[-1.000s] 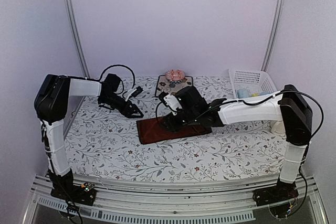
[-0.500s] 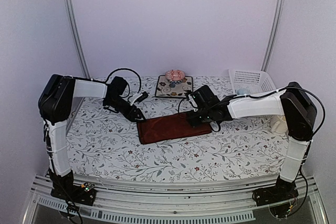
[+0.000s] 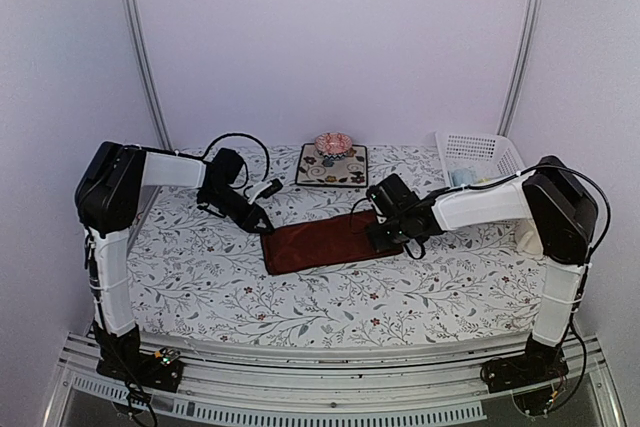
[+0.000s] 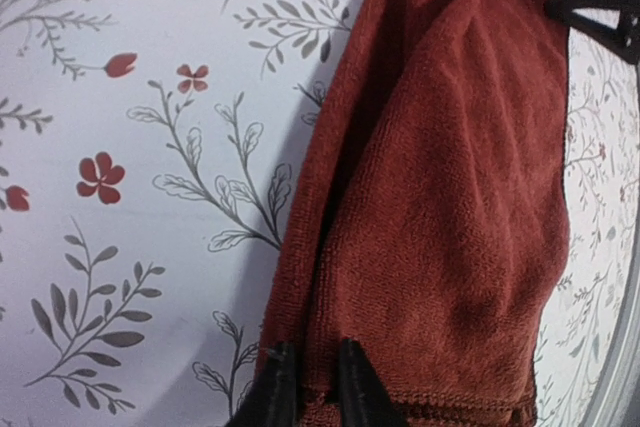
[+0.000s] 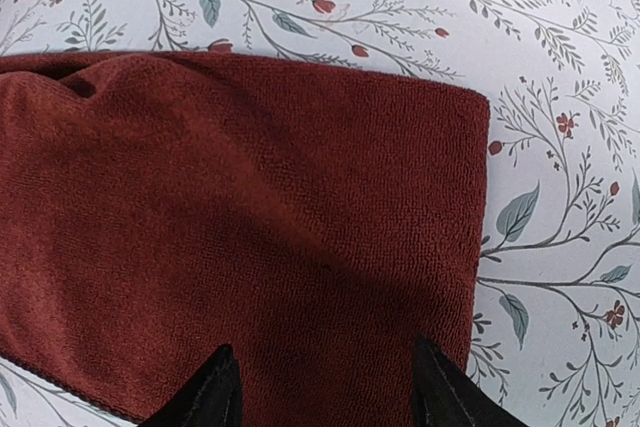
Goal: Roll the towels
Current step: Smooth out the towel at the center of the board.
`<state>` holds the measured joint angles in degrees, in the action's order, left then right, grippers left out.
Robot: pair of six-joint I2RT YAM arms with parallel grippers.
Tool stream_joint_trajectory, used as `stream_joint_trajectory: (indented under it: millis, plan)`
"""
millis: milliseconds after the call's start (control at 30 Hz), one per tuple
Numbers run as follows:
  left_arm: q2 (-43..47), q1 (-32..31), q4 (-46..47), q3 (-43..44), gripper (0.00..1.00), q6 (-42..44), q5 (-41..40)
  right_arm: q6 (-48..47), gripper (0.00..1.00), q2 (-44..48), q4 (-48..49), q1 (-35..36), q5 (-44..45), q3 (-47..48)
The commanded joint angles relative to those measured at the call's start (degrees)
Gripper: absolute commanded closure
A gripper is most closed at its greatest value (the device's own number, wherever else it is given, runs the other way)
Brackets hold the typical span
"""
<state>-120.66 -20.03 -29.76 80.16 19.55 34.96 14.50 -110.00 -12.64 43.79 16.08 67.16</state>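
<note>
Over the red towel (image 5: 250,227), right gripper (image 5: 325,382) tilts downward.

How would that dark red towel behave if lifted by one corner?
Probably floppy: the dark red towel lies in soft folds, so it would likely drape and sag. Its fuzzy weave suggests it would not slip easily in a grip. Being thin cloth, it seems light.
</note>
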Motion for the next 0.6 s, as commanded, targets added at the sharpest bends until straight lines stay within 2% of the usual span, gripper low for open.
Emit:
stream_joint_trajectory:
  millis: [0,100,567]
  plan:
    - [1.8,-0.7,-0.9,-0.3,0.9,0.4,-0.4,1.5,0.42,-1.7,-1.2,-0.4,2.0,-0.2]
    - [2.0,-0.7,-0.9,-0.4,1.0,0.5,-1.3,1.7,0.42,-1.8,-1.3,-0.6,1.9,-0.4]
    - [4.1,0.5,-1.2,0.4,1.0,1.9,-8.6,1.1,0.41,-3.9,-2.8,-1.6,0.2,-0.2]
